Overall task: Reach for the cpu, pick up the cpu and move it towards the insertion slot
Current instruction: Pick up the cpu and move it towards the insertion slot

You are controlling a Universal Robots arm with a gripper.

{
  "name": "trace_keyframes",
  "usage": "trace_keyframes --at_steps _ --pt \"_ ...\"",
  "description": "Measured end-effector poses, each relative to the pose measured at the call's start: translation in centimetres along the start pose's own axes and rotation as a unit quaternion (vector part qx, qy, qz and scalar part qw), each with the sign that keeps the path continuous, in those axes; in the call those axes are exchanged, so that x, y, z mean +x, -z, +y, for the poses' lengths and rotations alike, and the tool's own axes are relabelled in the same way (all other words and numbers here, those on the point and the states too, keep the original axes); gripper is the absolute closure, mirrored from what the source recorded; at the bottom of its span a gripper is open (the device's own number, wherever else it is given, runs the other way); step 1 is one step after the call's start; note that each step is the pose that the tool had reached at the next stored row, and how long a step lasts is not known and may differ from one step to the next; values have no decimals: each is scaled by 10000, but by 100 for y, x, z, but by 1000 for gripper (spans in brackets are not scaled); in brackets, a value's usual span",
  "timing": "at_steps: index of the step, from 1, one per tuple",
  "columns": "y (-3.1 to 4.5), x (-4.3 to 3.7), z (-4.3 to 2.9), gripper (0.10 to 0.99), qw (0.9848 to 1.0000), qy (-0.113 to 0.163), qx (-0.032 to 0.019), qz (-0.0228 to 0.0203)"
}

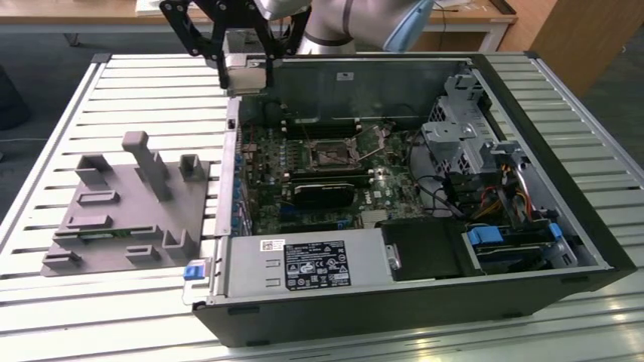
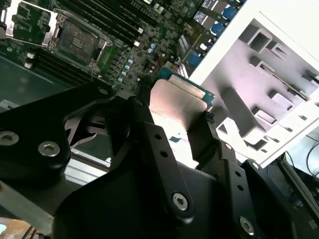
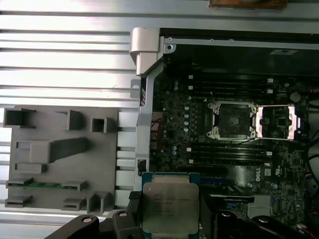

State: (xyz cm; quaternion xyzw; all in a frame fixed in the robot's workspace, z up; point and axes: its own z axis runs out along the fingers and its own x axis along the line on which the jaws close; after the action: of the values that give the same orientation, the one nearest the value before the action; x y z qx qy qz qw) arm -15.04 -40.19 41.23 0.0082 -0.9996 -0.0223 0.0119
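The cpu [image 3: 170,206] is sitting clamped between the end effector [image 1: 244,69] fingers [image 2: 149,144], at the exterior view's upper left above the case's corner. I am seeing the insertion slot [image 1: 330,153] lying open at mid-frame, well apart, with the grey fixture [image 1: 126,219] resting on the table [image 1: 151,90].

At the top of the exterior view, left of centre, the black gripper [image 1: 244,72] hangs from a silver-grey arm [image 1: 337,26] that enters from the upper edge. Its fingers [image 1: 264,41] point downward, closed on the cpu [image 1: 246,72]. In both wrist views the dark fingers [image 2: 149,134] flank the cpu [image 3: 169,206], pinching its opposite edges in the lower middle of the frame.
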Motion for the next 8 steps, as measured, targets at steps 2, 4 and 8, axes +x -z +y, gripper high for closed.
trace_keyframes --at_steps 2,4,8 --pt "1 -34 -1 541 10000 1 0 0" --pt "2 -69 -1 541 10000 1 0 0" --pt "3 -141 -2 541 10000 0 0 0"
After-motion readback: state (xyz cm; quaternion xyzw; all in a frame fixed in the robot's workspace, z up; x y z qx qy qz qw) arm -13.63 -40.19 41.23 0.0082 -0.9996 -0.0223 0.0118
